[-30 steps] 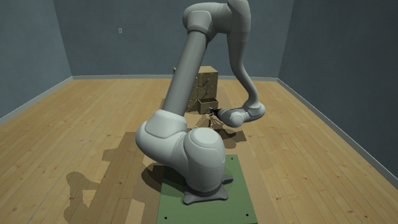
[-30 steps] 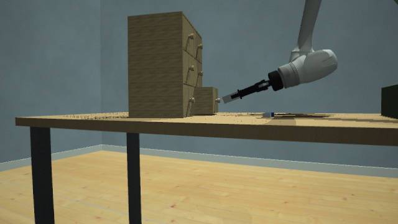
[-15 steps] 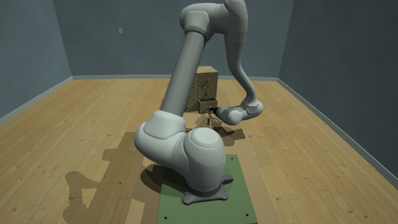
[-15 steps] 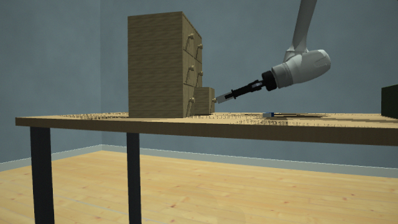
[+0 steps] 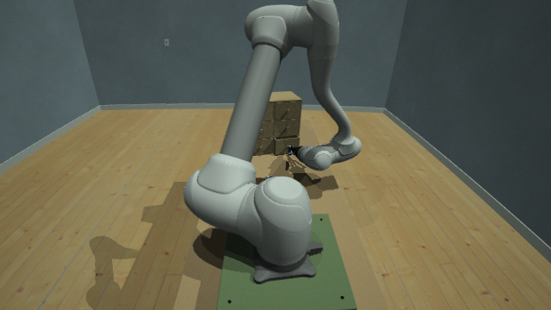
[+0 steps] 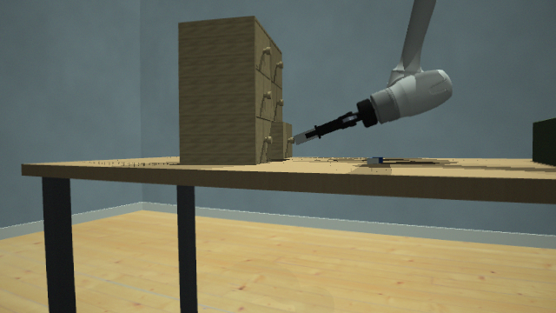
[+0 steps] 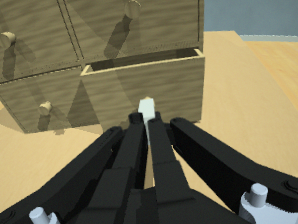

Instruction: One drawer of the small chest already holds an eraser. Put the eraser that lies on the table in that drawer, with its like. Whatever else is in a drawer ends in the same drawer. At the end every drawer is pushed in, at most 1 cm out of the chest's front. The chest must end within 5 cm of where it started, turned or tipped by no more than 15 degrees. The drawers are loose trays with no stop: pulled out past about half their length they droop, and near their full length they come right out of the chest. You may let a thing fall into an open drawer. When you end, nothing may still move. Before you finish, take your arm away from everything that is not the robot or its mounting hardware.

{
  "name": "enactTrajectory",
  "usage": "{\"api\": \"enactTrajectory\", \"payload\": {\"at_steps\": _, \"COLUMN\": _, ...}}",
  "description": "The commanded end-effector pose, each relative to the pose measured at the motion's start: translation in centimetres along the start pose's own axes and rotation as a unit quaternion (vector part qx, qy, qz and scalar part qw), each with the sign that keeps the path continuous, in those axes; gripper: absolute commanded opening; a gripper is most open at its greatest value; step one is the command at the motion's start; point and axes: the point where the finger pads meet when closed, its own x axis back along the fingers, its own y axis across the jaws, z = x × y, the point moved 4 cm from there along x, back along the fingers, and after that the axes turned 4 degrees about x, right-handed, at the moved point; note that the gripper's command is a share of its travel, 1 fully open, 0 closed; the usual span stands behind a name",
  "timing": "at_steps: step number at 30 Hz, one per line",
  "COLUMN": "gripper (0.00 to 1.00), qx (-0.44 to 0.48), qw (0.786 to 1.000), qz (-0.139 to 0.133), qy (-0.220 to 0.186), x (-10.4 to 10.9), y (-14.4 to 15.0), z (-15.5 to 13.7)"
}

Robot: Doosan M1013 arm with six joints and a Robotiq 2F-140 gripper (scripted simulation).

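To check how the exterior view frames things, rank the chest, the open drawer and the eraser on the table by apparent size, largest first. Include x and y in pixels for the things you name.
1. chest (image 5: 287, 96) (image 6: 217, 93) (image 7: 135, 37)
2. drawer (image 5: 287, 146) (image 6: 288, 136) (image 7: 150, 85)
3. eraser (image 6: 375, 161)

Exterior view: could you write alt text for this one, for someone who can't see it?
A robot's closed, empty gripper slants down to the knob of a bottom drawer standing partly out of a wooden chest. A small blue-and-white eraser lies on the table, below the arm.
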Motion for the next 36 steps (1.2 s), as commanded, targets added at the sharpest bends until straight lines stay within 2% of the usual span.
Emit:
{"api": "enactTrajectory", "payload": {"at_steps": 1, "gripper": 0.00, "qx": 0.000, "qw": 1.000, "qz": 0.000, "qy": 0.000, "x": -0.5, "y": 0.0, "z": 0.2}}
{"api": "enactTrajectory", "payload": {"at_steps": 17, "gripper": 0.00, "qx": 0.000, "qw": 1.000, "qz": 0.000, "qy": 0.000, "x": -2.2, "y": 0.1, "z": 0.8}}
{"api": "enactTrajectory", "payload": {"at_steps": 36, "gripper": 0.00, "qx": 0.000, "qw": 1.000, "qz": 0.000, "qy": 0.000, "x": -2.8, "y": 0.1, "z": 1.0}}
